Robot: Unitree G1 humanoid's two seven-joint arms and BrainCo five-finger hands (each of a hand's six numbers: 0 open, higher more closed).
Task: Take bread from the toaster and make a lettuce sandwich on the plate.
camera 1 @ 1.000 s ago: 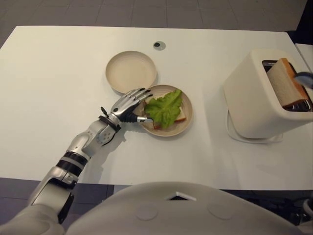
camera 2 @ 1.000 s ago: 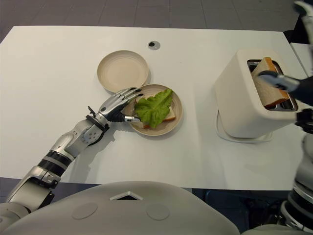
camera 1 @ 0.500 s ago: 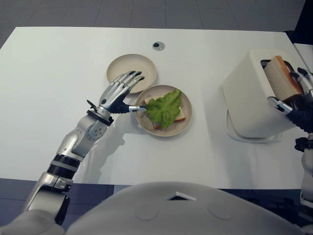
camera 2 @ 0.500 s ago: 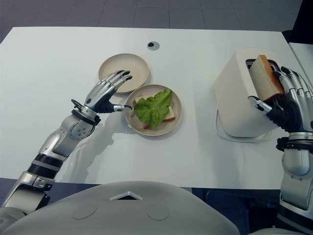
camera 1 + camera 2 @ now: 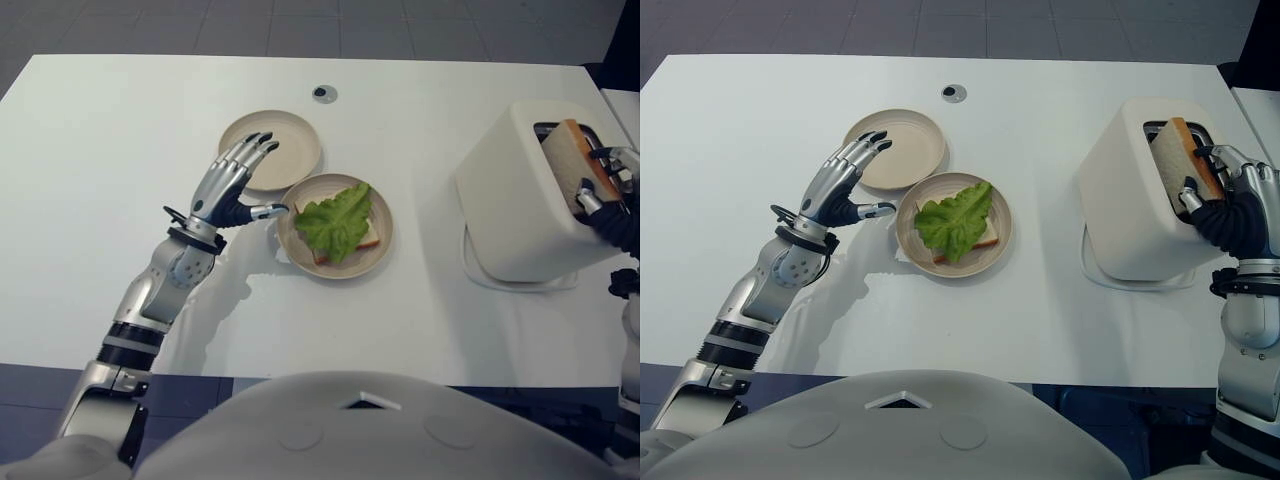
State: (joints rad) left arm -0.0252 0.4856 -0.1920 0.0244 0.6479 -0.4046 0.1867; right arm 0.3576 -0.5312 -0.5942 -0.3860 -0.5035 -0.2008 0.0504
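Bread slice stands upright in the toaster slot, its upper part proud of the top. Right robot hand is curled round the exposed end, thumb on the near face; it looks pinched.

Likely light, dry and crumbly. Hold the flat faces gently and lift straight up to avoid snagging the slot.

Left robot hand is spread wide, holding nothing, just beside the plate. There a lettuce leaf lies on the bottom slice. The leaf looks floppy and easily nudged.
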